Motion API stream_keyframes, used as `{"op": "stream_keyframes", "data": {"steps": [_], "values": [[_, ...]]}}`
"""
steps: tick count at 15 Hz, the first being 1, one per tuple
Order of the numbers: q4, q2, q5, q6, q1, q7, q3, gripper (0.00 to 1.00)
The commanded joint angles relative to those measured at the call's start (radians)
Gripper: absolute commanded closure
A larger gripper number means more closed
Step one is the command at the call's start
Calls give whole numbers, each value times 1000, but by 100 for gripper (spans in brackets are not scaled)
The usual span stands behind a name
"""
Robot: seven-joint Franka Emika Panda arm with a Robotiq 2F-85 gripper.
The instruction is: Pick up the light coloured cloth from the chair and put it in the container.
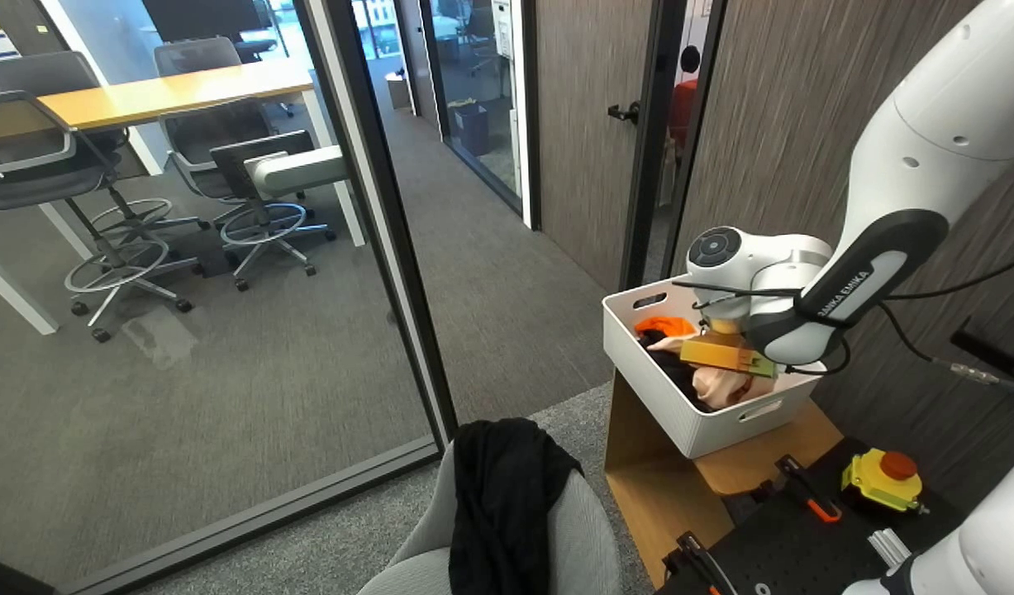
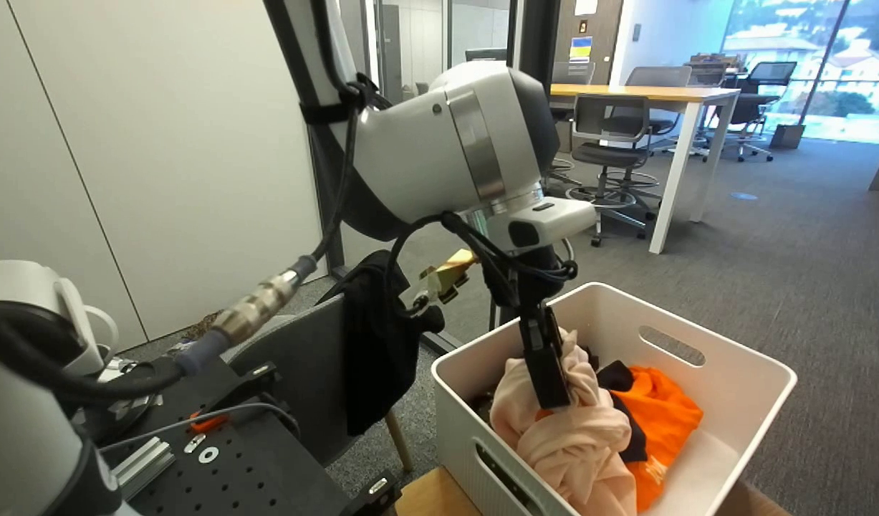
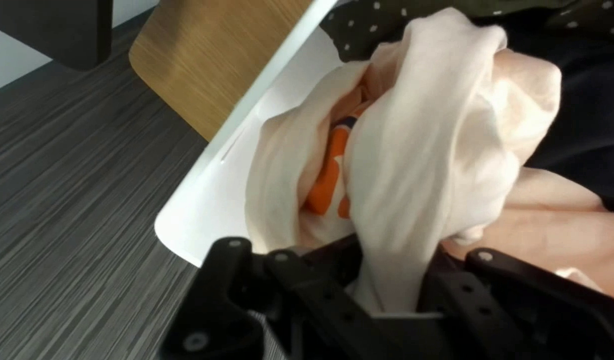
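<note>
The light coloured cloth, pale pink to cream, lies bunched inside the white container [image 1: 651,397] in both exterior views [image 1: 719,387] [image 2: 586,448]. The container also shows in an exterior view [image 2: 751,423] and in the wrist view [image 3: 201,200]. My gripper [image 2: 554,398] points down inside the container. In the wrist view a narrow fold of the light cloth [image 3: 412,150] runs between the black fingers [image 3: 394,260] and fills the gap, so the gripper is shut on it. The fingertips are partly hidden by cloth. The grey chair [image 1: 585,529] holds a black cloth [image 1: 507,496].
An orange cloth [image 2: 657,408] and dark cloths [image 3: 582,115] also lie in the container. It stands on a wooden stand [image 1: 759,463] beside a black perforated table [image 1: 771,545]. A yellow box with a red button [image 1: 883,479] is on that table. A wood-panelled wall [image 1: 787,124] stands behind.
</note>
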Motion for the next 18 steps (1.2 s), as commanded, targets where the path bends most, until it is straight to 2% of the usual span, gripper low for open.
{"op": "stream_keyframes", "data": {"steps": [1, 5, 6, 11, 15, 16, 18], "values": [[-18, 5, 15, 76, -20, 6, -14, 93], [-22, 12, 19, 110, -34, 1, -14, 94], [-24, 15, 31, 126, -40, -10, -12, 75], [-61, 4, 142, 174, -62, -103, 6, 38], [-155, -105, 277, 144, -64, -239, 32, 9], [-192, -152, 330, 141, -25, -293, 3, 1], [-266, -258, 426, 129, -12, -410, 14, 0]]}}
